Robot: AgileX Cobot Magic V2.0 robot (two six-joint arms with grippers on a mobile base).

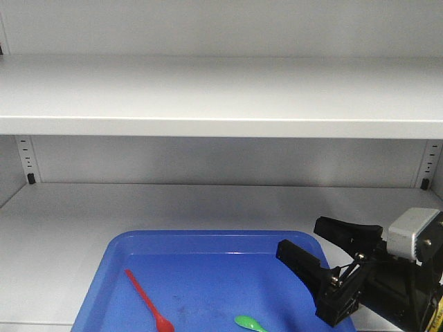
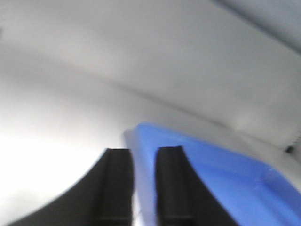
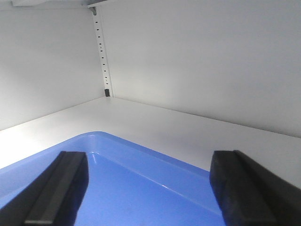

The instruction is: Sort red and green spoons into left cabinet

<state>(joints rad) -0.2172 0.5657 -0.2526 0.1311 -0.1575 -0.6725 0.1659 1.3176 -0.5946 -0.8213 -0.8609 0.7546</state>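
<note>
A red spoon (image 1: pixel 147 301) and a green spoon (image 1: pixel 250 323) lie in a blue tray (image 1: pixel 208 236) on the lower cabinet shelf, the green one cut off by the bottom edge. My right gripper (image 1: pixel 302 238) is wide open and empty over the tray's right side; in the right wrist view (image 3: pixel 150 162) it hangs above the tray's far corner (image 3: pixel 101 135). My left gripper (image 2: pixel 144 155) shows only in the blurred left wrist view, jaws a little apart with nothing between them, at the tray's left rim (image 2: pixel 155 134). Neither wrist view shows a spoon.
A white upper shelf (image 1: pixel 221 97) runs across above the tray. The lower shelf (image 1: pixel 62 235) extends left and behind the tray. Shelf pegs (image 1: pixel 30 178) sit at the back corners. The cabinet's back wall (image 3: pixel 197 61) stands behind.
</note>
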